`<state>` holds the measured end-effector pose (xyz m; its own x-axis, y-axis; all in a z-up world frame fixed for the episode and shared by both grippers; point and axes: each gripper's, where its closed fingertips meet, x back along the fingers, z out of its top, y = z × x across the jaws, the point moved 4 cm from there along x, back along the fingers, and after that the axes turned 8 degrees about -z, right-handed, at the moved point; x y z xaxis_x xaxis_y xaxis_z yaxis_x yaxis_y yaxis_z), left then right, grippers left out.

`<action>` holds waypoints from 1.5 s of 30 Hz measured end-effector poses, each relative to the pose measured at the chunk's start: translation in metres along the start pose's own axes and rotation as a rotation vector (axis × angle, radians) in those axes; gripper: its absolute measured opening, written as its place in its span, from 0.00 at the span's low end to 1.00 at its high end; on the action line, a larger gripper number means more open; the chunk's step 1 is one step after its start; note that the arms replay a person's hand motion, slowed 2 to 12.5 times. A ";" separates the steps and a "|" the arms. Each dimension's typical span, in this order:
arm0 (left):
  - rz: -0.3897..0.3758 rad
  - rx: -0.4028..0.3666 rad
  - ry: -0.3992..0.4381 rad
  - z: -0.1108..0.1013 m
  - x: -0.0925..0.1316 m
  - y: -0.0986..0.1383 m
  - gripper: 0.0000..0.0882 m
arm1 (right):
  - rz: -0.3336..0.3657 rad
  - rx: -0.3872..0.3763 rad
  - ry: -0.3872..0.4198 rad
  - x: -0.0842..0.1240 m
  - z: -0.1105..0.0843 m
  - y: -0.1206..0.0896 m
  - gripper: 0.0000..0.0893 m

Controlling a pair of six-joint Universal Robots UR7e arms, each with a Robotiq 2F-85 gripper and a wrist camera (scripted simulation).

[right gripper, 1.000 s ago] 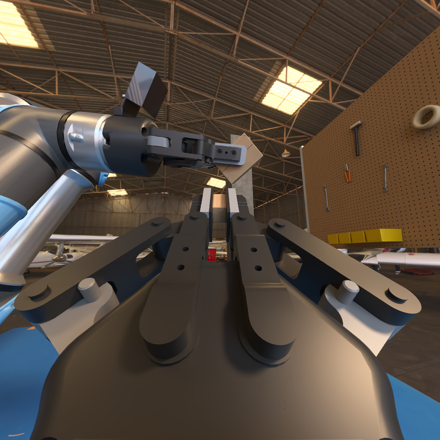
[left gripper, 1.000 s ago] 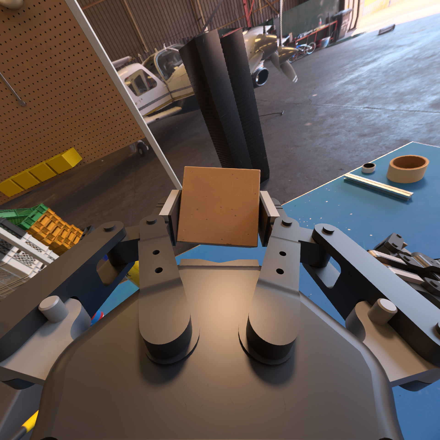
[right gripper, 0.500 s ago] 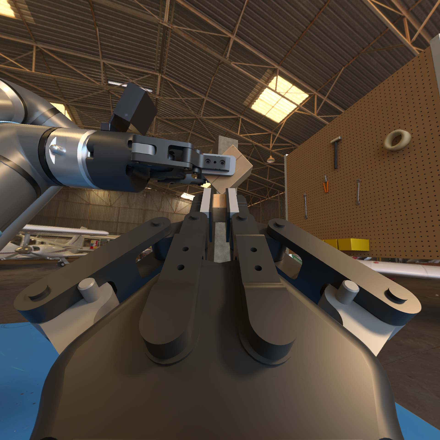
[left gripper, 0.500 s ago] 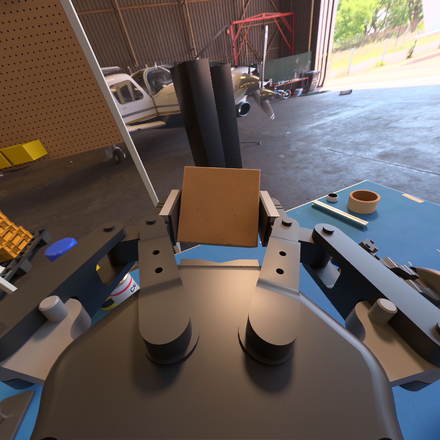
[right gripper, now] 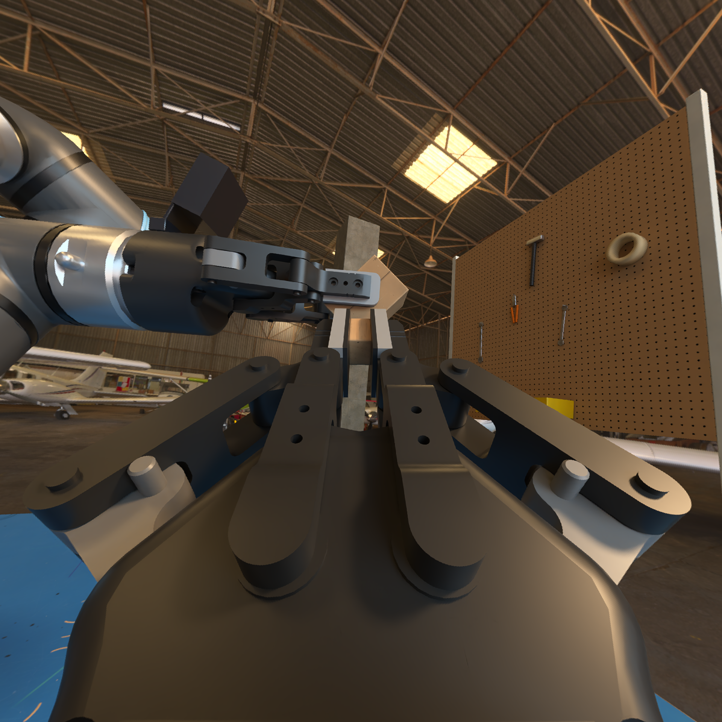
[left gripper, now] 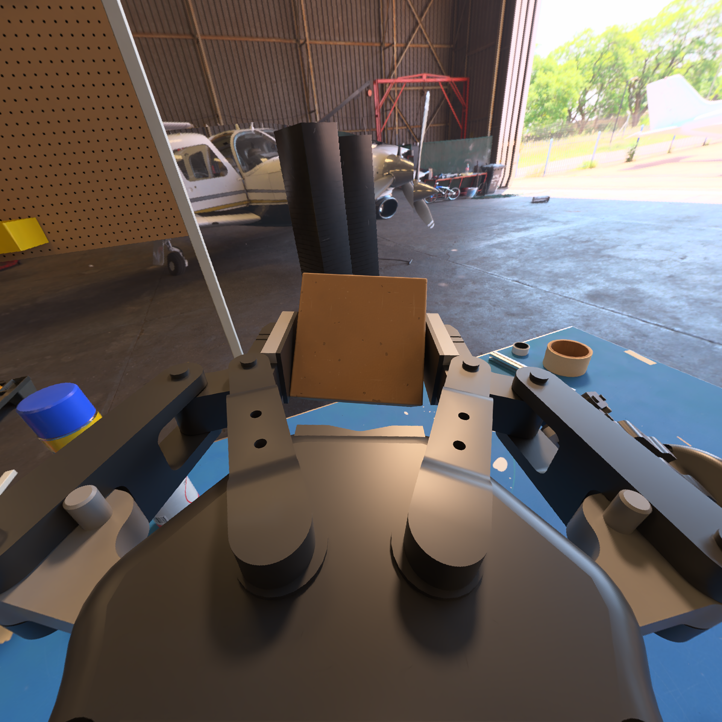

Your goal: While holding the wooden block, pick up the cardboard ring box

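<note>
My left gripper is shut on the cardboard ring box, a brown square box held upright between both pads, above the blue table. In the right wrist view the left gripper reaches in from the left with the tan box tilted on a corner. My right gripper is shut on the small wooden block, just below and close to the box. I cannot tell whether they touch.
A cardboard tape ring, a small black-and-white ring and a metal rail lie at the table's far corner. A blue-capped can stands at left. A pegboard with hung tools stands to the side.
The left gripper with the box has moved lower and closer to my right gripper's fingertips. Both wrist views have shifted a little. Both grips are unchanged.
</note>
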<state>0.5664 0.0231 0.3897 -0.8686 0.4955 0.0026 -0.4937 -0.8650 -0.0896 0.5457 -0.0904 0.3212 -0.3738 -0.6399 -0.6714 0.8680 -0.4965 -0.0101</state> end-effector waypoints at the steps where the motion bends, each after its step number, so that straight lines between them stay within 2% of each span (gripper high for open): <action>1: -0.001 0.006 0.006 -0.001 0.000 0.000 0.60 | -0.001 0.002 -0.002 0.000 0.000 0.000 0.10; 13: -0.009 0.062 0.067 -0.010 0.002 0.001 0.60 | -0.007 0.007 -0.040 -0.002 -0.005 0.002 0.10; 26: -0.015 0.092 0.096 -0.019 0.003 0.003 0.60 | -0.008 0.002 -0.046 -0.003 -0.007 0.003 0.10; 45: -0.003 0.079 0.128 -0.021 0.006 0.007 0.60 | -0.007 -0.023 -0.086 -0.005 -0.014 0.003 0.10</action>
<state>0.5586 0.0212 0.3678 -0.8572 0.4996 -0.1250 -0.5023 -0.8646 -0.0114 0.5545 -0.0803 0.3141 -0.4052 -0.6849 -0.6055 0.8722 -0.4881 -0.0316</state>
